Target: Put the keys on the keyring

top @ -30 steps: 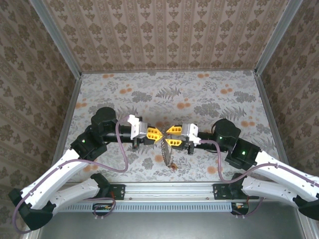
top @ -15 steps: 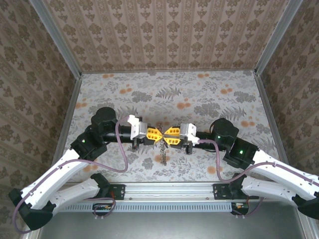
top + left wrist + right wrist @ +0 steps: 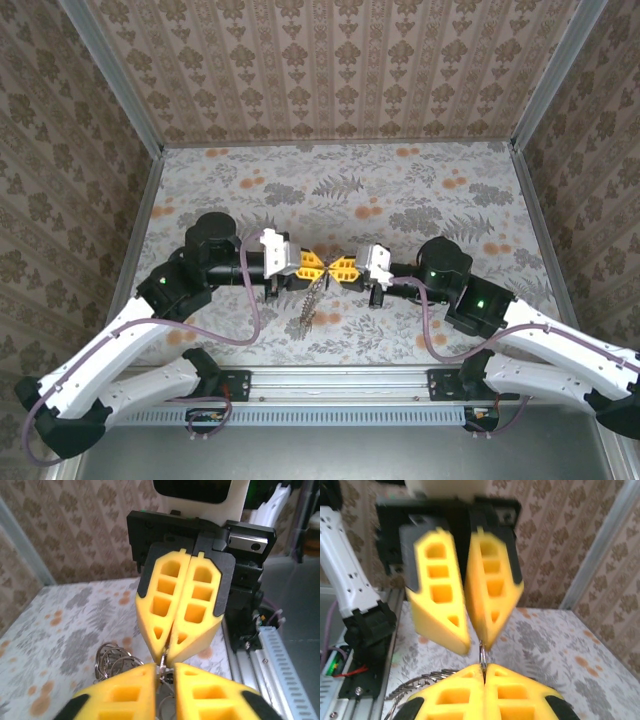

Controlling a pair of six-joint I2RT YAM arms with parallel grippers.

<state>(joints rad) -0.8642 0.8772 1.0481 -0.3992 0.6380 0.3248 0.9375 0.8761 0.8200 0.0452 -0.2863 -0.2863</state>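
Right now your two grippers meet tip to tip over the near middle of the counter (image 3: 430, 190). Between them the keyring (image 3: 312, 303) hangs down as a thin chain-like strand, slanting toward your left arm's side. I cannot tell whether its lower end rests on the counter. Your right gripper (image 3: 341, 268) is closed tight, and its wrist view shows a thin metal loop of the keyring standing up from the seam between the fingers. Your left gripper (image 3: 313, 264) has its fingers a crack apart. Whether they touch the loop is not clear.
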